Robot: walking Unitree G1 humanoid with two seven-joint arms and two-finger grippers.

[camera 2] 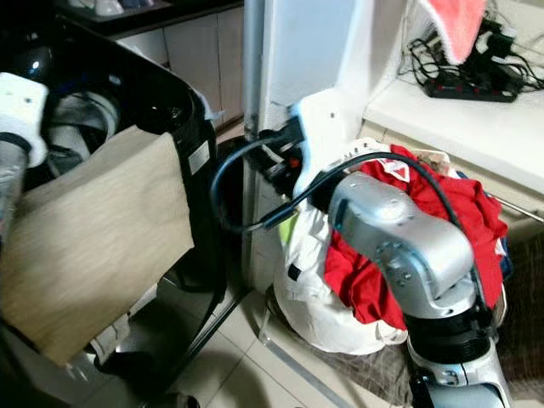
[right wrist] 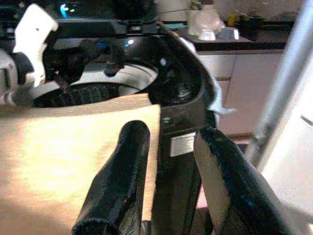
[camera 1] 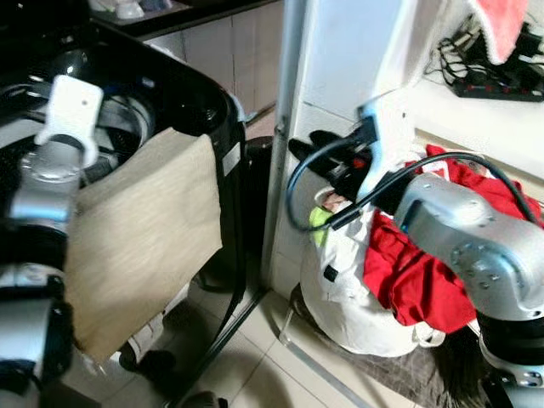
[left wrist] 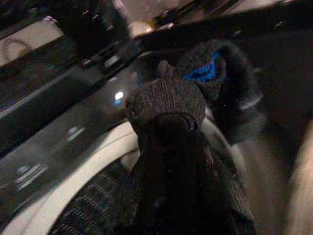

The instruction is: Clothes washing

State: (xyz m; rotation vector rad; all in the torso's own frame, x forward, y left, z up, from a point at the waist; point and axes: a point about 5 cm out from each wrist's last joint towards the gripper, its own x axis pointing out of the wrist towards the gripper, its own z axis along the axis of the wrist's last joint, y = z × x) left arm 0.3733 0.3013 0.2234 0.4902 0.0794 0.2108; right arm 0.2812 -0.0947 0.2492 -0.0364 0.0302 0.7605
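At upper left of the frame, over the washing machine point(camera 1: 195, 93) drum, my left tool point(left wrist: 166, 127) pinches a dark sock point(left wrist: 215, 78), soft and limp. My right tool point(right wrist: 166, 171) hangs parted, empty, near the laundry bag point(camera 1: 357, 297) of red clothes point(camera 1: 425, 263).

I saw a pale tiled floor point(camera 1: 263, 374) and a white wall corner point(camera 1: 340, 76). A power strip point(camera 1: 497, 85) with tangled cables sat on a white ledge point(camera 1: 476, 119).
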